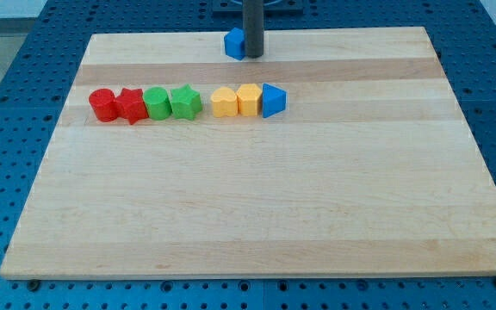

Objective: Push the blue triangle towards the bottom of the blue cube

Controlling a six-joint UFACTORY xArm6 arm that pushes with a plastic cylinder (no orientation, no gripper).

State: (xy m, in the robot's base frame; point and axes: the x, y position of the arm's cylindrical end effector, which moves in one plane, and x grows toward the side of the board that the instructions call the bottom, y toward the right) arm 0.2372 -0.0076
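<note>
The blue triangle (271, 101) lies on the desk (257, 207) in the upper half of the view, at the right end of a row of blocks. It touches a yellow block (249, 99) on its left, and another yellow block (223, 102) sits just beside that one. After a small gap the row goes on to the view's left with a green star (185, 102), a green round block (156, 103), a red star (131, 105) and a red round block (102, 104). The blue cube (234, 43) rests near the desk's top edge, above the yellow blocks and well apart from the triangle. My tip (253, 56) stands just at the cube's right side, seemingly touching it. The arm carries no fingers, only the dark rod.
</note>
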